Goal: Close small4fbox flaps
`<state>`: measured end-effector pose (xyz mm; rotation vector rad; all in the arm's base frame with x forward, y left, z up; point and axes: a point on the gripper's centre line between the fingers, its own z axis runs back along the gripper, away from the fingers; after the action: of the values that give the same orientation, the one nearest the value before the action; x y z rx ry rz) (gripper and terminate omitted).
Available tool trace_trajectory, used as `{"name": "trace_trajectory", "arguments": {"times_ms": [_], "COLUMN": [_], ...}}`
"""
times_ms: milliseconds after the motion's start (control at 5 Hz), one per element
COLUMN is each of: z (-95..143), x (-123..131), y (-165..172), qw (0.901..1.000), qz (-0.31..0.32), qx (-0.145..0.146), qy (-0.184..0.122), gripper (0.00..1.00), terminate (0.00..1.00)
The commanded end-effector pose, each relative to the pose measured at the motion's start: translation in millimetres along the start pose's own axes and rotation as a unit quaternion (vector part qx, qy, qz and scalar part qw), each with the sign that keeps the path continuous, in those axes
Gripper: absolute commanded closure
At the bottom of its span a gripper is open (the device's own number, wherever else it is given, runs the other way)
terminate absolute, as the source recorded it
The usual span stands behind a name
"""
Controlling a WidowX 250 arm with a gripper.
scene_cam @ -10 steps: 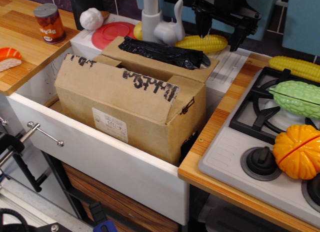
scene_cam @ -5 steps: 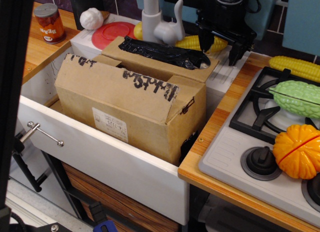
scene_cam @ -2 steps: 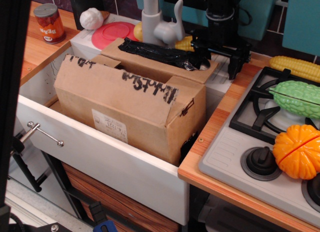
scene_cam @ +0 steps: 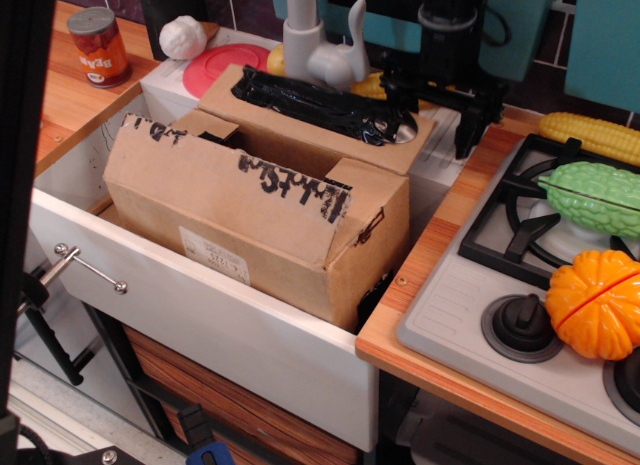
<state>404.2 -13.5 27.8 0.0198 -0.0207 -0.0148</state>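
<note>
The small4fbox (scene_cam: 250, 235) is a brown cardboard box with a white label (scene_cam: 213, 255), standing tilted in the white sink (scene_cam: 200, 320). Its front flap (scene_cam: 230, 180) carries torn black lettering and lies folded over the top. The far flap (scene_cam: 330, 135) bears crinkled black tape (scene_cam: 315, 97) and leans back, away from the opening. A small side flap (scene_cam: 375, 185) lies at the right and another (scene_cam: 205, 125) at the left, with a dark gap beside it. My black gripper (scene_cam: 430, 120) is open at the far flap's right end; its left finger (scene_cam: 397, 100) touches the tape end.
A grey faucet (scene_cam: 310, 40) stands behind the box, with a red plate (scene_cam: 225, 65), garlic (scene_cam: 182, 35) and a can (scene_cam: 98, 45) to its left. A stove (scene_cam: 520, 285) at the right holds a green vegetable (scene_cam: 595, 197), an orange pumpkin (scene_cam: 598, 303) and corn (scene_cam: 590, 133).
My gripper has come almost straight down to the far flap's right end. The box has tipped and shifted slightly left, and the far flap moved with it.
</note>
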Motion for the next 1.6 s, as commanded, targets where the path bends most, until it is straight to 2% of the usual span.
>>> {"name": "trace_trajectory", "arguments": {"times_ms": [0,200,400,600,800,1000,1200,1400], "z": [67,57,59,53,54,50,28,4], "x": [-4,-22,-38,-52,-61,-70,-75,-71], "y": [-9,0,5,11,11,13,17,20], "qw": [0.9989,0.9987,0.9980,0.9977,0.9967,0.9957,0.9954,0.9930], "qz": [0.042,0.047,0.058,0.067,0.078,0.089,0.090,0.089], "qx": [0.019,0.018,0.025,0.010,0.020,0.018,-0.007,-0.064], "qy": [0.005,-0.003,-0.001,-0.002,-0.011,-0.016,-0.031,-0.042], "gripper": [0.00,0.00,0.00,0.00,0.00,0.00,0.00,0.00], "terminate": [0.00,0.00,0.00,0.00,0.00,0.00,0.00,0.00]}}
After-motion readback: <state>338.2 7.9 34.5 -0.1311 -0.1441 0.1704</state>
